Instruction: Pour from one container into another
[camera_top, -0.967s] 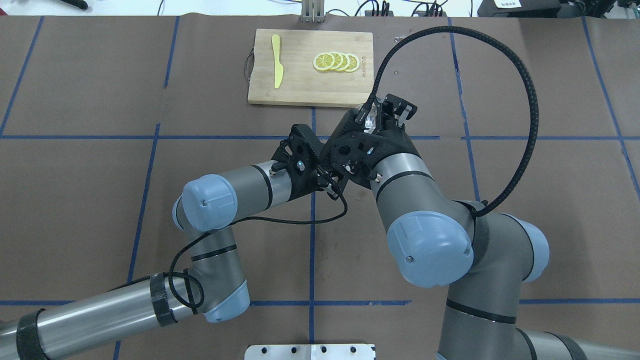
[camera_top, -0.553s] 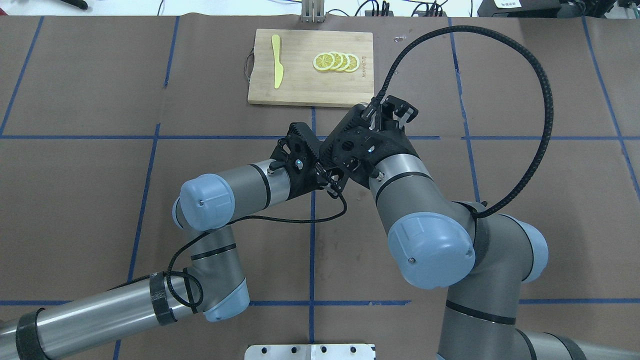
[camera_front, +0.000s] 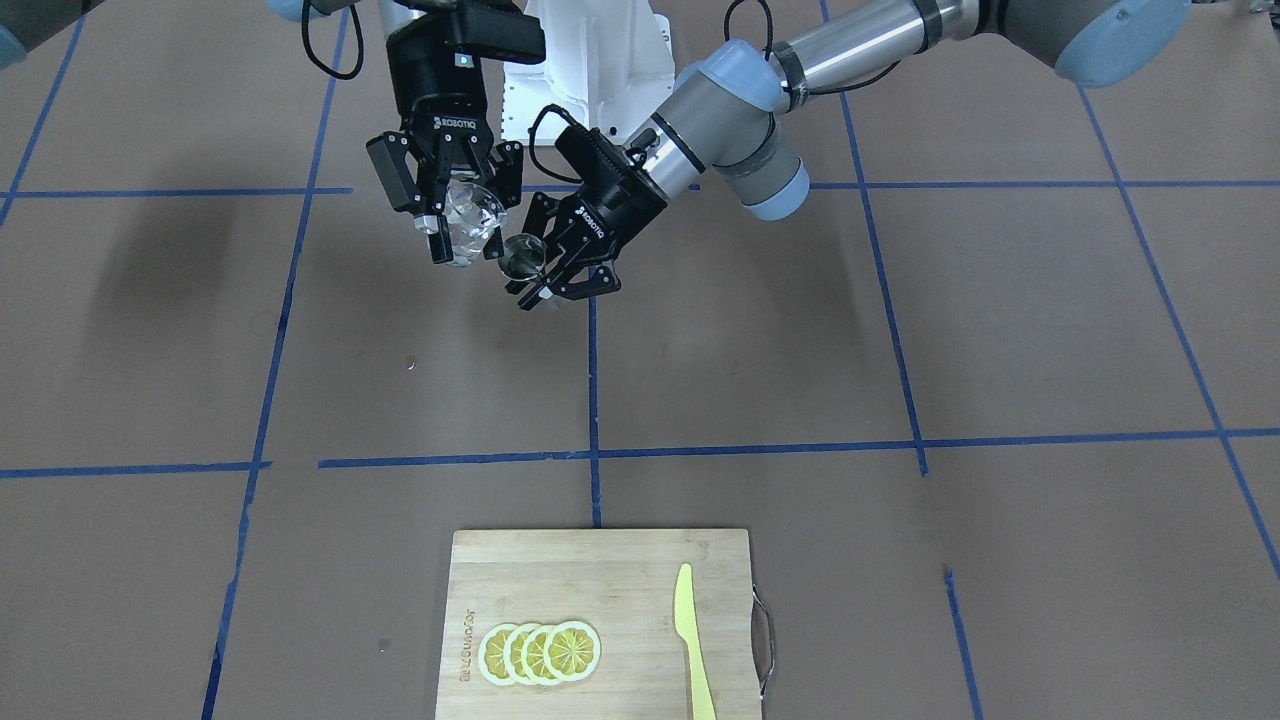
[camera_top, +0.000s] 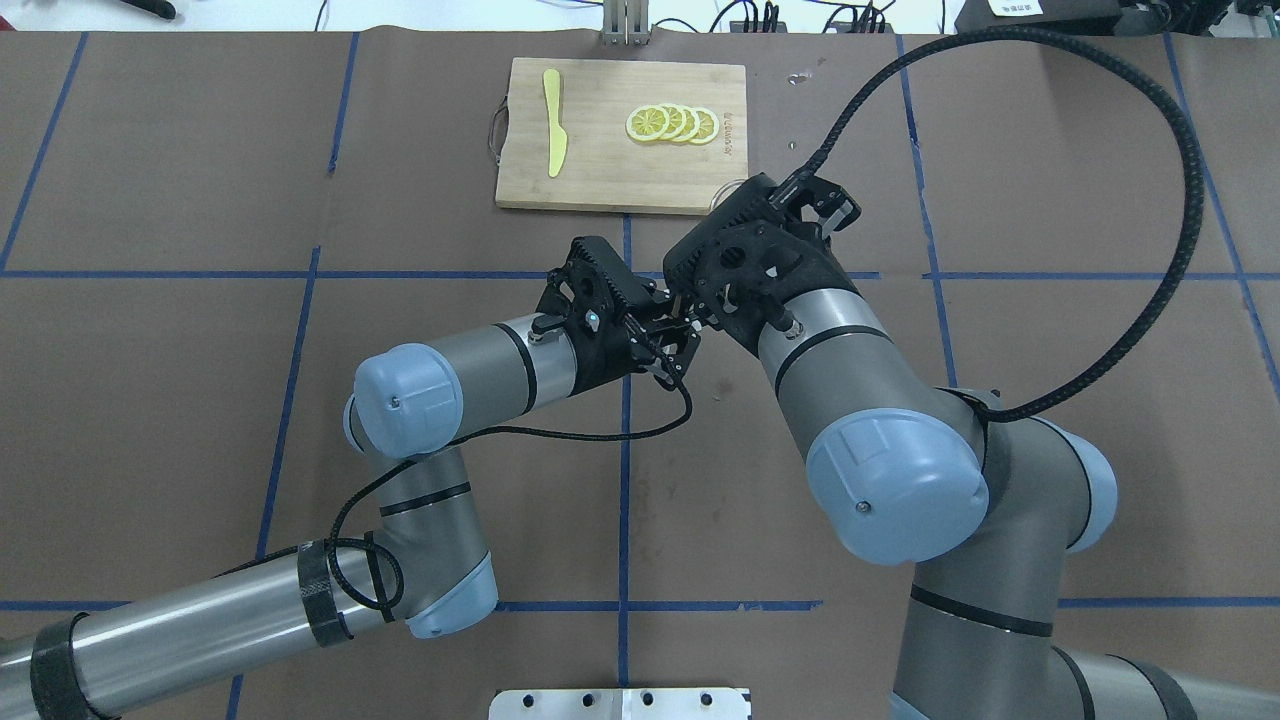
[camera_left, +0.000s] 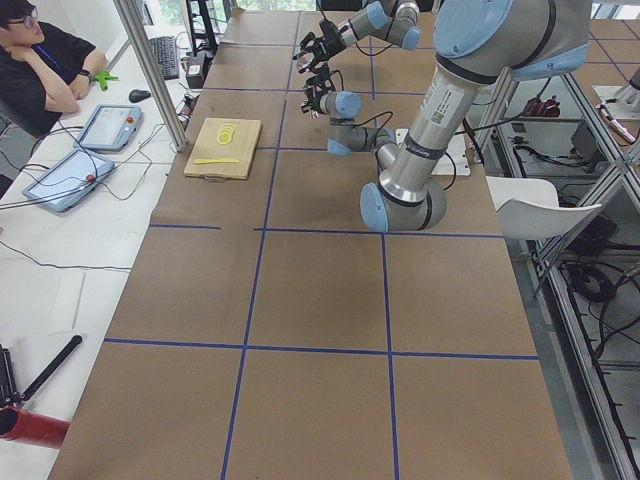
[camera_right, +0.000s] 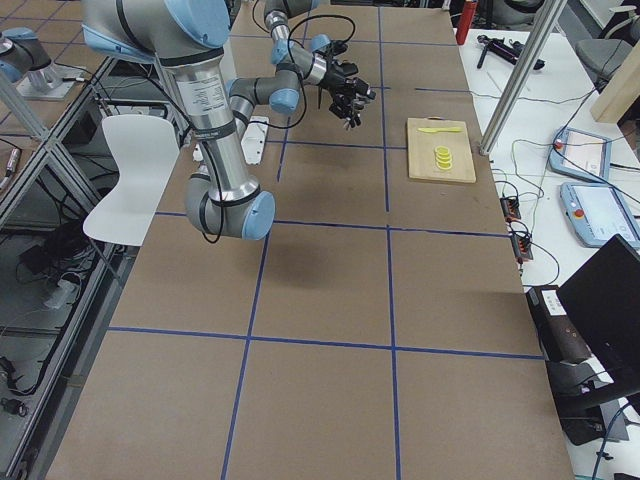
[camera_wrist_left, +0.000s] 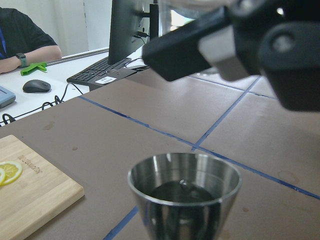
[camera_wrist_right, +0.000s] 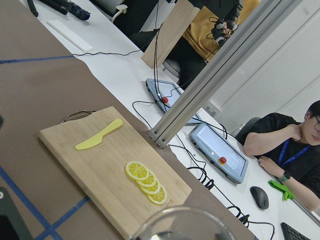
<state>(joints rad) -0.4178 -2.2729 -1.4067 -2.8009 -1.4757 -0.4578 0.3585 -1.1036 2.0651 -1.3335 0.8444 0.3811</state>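
Above the table's middle, viewed from across it, a clear glass (camera_front: 465, 215) is held clamped between the fingers of the right gripper (camera_front: 466, 238). Just beside it, a metal cup (camera_front: 520, 256) with dark liquid inside is gripped by the left gripper (camera_front: 532, 265). Well apart, a cutting board (camera_front: 620, 570) is laid with 4 lemon slices (camera_front: 540, 652) and 1 yellow knife (camera_front: 692, 640).

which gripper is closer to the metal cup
Left. The left gripper is closed on the metal cup; the right gripper, holding a clear glass, is close beside it, higher up.
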